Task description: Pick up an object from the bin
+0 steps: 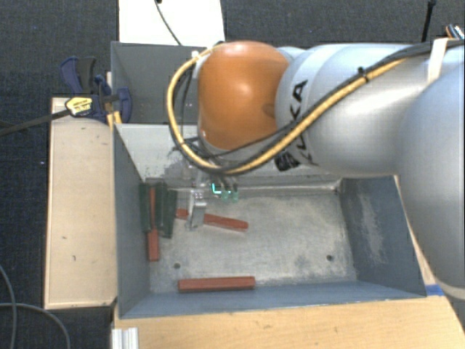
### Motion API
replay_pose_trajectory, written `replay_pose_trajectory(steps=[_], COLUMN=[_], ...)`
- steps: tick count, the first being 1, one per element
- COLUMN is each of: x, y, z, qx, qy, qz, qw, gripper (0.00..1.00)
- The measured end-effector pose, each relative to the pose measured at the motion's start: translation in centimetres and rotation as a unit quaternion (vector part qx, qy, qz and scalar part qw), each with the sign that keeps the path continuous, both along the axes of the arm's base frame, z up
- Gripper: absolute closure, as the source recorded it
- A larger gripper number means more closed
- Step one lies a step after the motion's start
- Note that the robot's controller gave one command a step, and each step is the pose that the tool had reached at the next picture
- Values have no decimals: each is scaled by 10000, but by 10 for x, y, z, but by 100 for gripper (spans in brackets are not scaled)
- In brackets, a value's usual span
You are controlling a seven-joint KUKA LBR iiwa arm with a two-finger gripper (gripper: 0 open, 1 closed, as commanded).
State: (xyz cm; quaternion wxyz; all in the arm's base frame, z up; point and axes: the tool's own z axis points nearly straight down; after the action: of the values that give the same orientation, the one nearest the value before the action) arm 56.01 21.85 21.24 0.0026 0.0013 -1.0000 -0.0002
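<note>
My gripper (196, 213) reaches down under the orange cover into the left middle of the bin. Its metal fingertips stand at the left end of a red-brown flat bar (224, 224) that lies slanted on the bin floor. The fingertips seem to straddle that end of the bar, but the bar still rests on the floor. Just left of the gripper lies a dark green bar (166, 211), lengthwise along the left wall.
Another dark green bar (145, 208) and a red-brown bar (153, 227) lie against the left wall. A long red-brown bar (216, 284) rests along the front wall. The arm and its orange cover hang over the bin's back and right.
</note>
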Motion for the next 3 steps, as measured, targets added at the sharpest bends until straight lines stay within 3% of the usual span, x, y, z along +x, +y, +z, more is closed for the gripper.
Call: replay_pose_trajectory(steps=[1, 2, 3], x=[12, 13, 0], y=[-32, -31, -78], z=[-142, -137, -140], qx=[-7, 8, 10], qy=[-4, -36, -45], qz=[616, 589, -1092], qw=[9981, 9983, 9940], gripper=[0, 100, 100])
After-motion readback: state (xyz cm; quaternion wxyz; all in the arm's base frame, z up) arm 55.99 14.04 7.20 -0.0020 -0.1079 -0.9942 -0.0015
